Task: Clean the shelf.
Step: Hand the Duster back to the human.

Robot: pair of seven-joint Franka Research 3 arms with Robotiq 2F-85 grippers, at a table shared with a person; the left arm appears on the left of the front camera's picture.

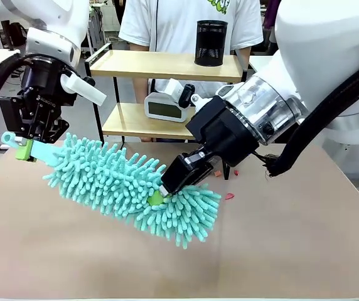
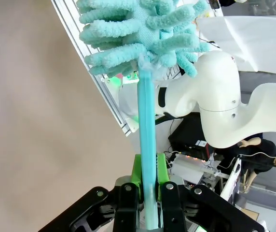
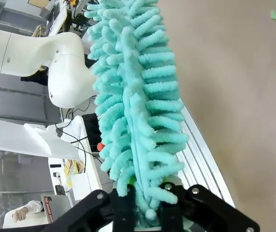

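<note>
A fluffy teal duster (image 1: 132,188) with soft finger-like strands and a flat teal plastic handle hangs over the brown tabletop (image 1: 292,251), and both robot arms have hold of it. The left gripper (image 1: 24,149) is closed tight on the handle end, with its green pads (image 2: 137,175) pressed on both sides of the flat stick. The right gripper (image 1: 157,197) is closed on the fluffy head, and its fingers (image 3: 126,210) sink into the strands. The duster lies tilted, with the handle end higher on the robot's left and the head lower near the middle of the tabletop. The small shelf (image 1: 167,66), made of two light wooden boards in a thin black metal frame, stands at the far side of the tabletop, behind the right gripper. A black mesh cup (image 1: 211,42) stands on the top board. A white digital clock (image 1: 166,108) sits on the lower board. A few small red scraps (image 1: 228,195) lie on the tabletop near the shelf's legs. A person in a white shirt (image 1: 179,22) stands behind the shelf.
</note>
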